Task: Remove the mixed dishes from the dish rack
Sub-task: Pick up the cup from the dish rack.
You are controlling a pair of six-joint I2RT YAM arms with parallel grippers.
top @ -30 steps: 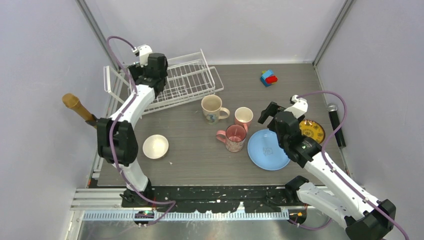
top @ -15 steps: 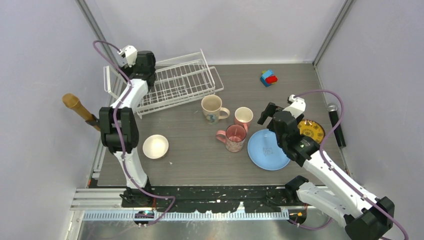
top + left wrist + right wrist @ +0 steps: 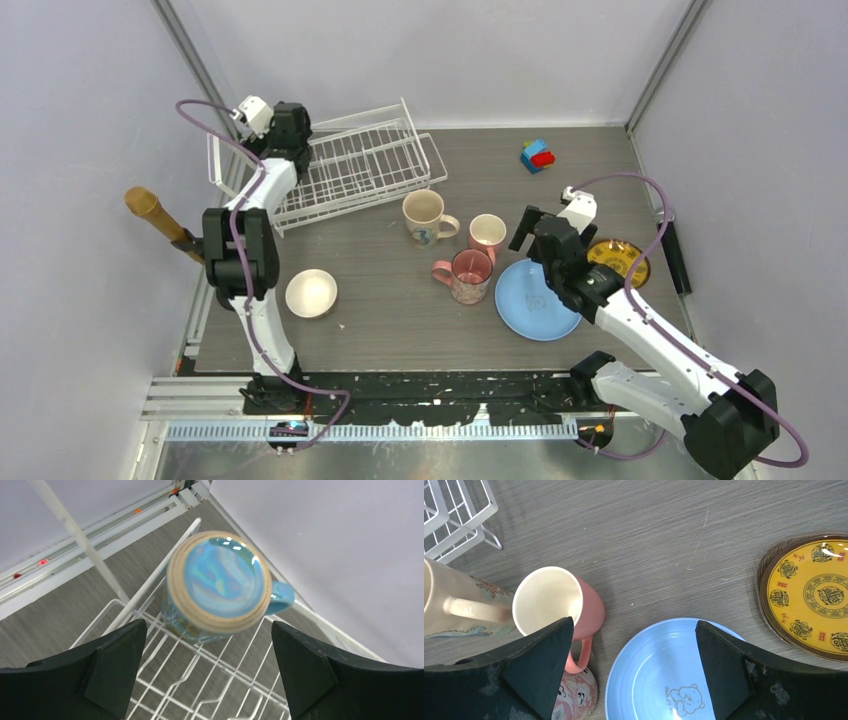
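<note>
The left gripper (image 3: pixel 207 629) hangs with its jaws spread wide and nothing clamped between them, right above the teal mug (image 3: pixel 220 587). The mug stands upside down, its glazed base up and its handle out to one side, in a corner of the dish rack (image 3: pixel 200 685). In the overhead view the arm hides this mug. The white wire rack sits at the far left corner of the table (image 3: pixel 400 335), and the left arm reaches over the rack's left end. The right gripper (image 3: pixel 631 626) is likewise wide apart and holds nothing. It hovers over bare table between the plain pink mug (image 3: pixel 556 600) and the far rim of the light-blue plate (image 3: pixel 659 670). The plain pink mug stands upright with a cream inside, about mid-table. Just beside it on the left is the cream mug (image 3: pixel 454 605), also upright, its handle turned toward the pink one. The patterned pink mug (image 3: pixel 574 700) stands on the near side of the plain one, close against the blue plate's left rim. The blue plate lies flat, right of centre and toward the near edge. The yellow patterned plate (image 3: pixel 814 595) lies flat beside it, near the right edge and apart from the blue one. The small cream bowl (image 3: pixel 311 293) sits upright near the left edge toward the near side, well apart from the mugs. The toy blocks (image 3: pixel 537 155) lie toward the far right corner.
</note>
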